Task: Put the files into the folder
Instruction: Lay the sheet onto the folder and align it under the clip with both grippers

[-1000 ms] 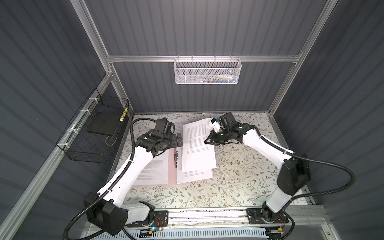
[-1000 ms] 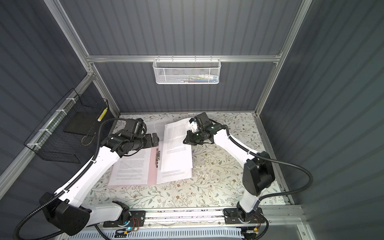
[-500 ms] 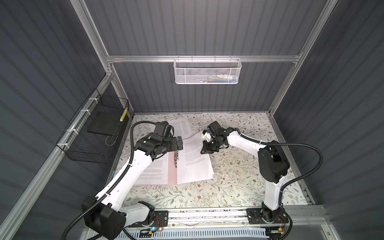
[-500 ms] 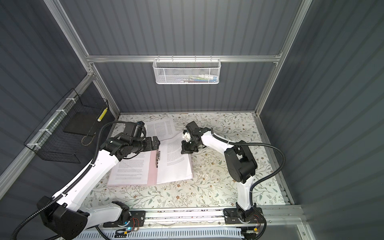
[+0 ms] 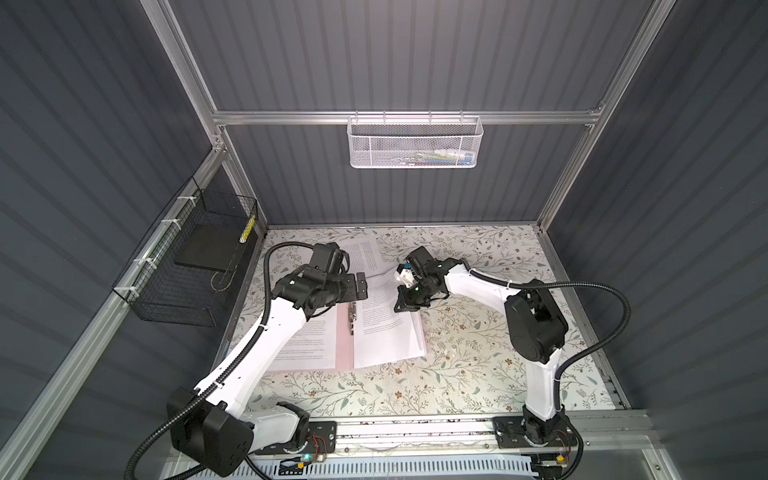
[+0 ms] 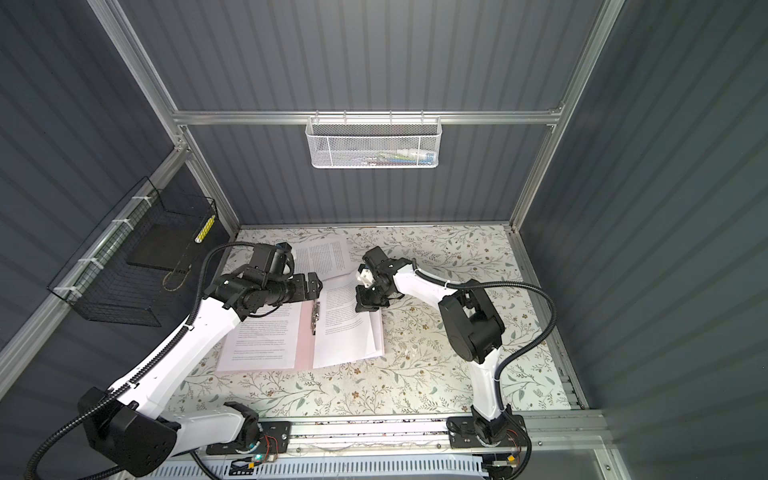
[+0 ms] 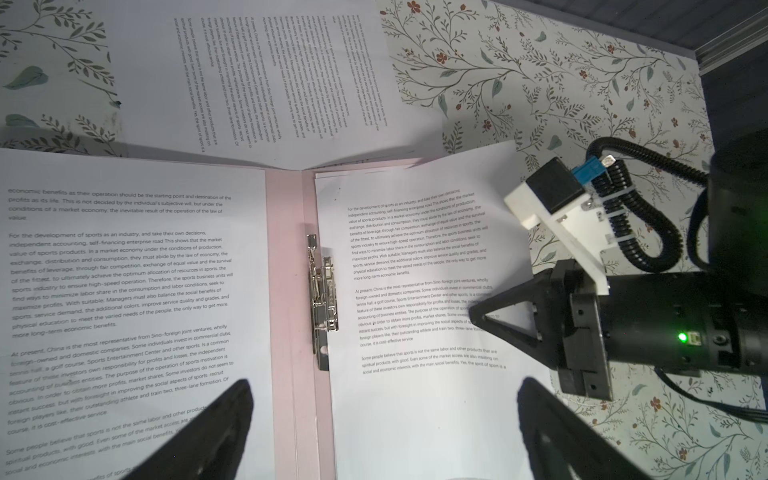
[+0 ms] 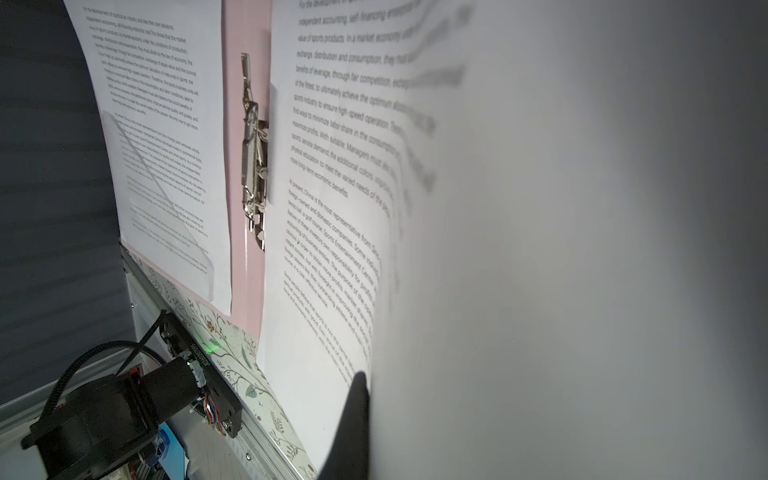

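The pink folder (image 5: 344, 349) (image 6: 305, 345) (image 7: 286, 291) lies open on the table, its metal clip (image 5: 352, 318) (image 7: 322, 299) (image 8: 253, 158) along the spine. Printed files cover its left half (image 5: 309, 345) (image 7: 124, 270) and its right half (image 5: 386, 336). One more sheet (image 5: 365, 255) (image 7: 270, 75) lies flat behind the folder. My right gripper (image 5: 405, 303) (image 6: 365, 303) (image 8: 368, 395) is shut on the right edge of the top right-hand sheet (image 7: 415, 257) (image 8: 540, 249), which curves up close to its camera. My left gripper (image 5: 361, 286) (image 7: 384, 386) hovers open above the spine's far end, holding nothing.
A black wire basket (image 5: 187, 266) with a black slab hangs on the left wall. A white mesh basket (image 5: 415, 143) hangs on the back rail. The floral table cover (image 5: 478, 361) shows to the right and front of the folder.
My right gripper has carried its sheet down and toward the front, from raised over the folder's back to lying on the right half. The left gripper stayed open, shifting little.
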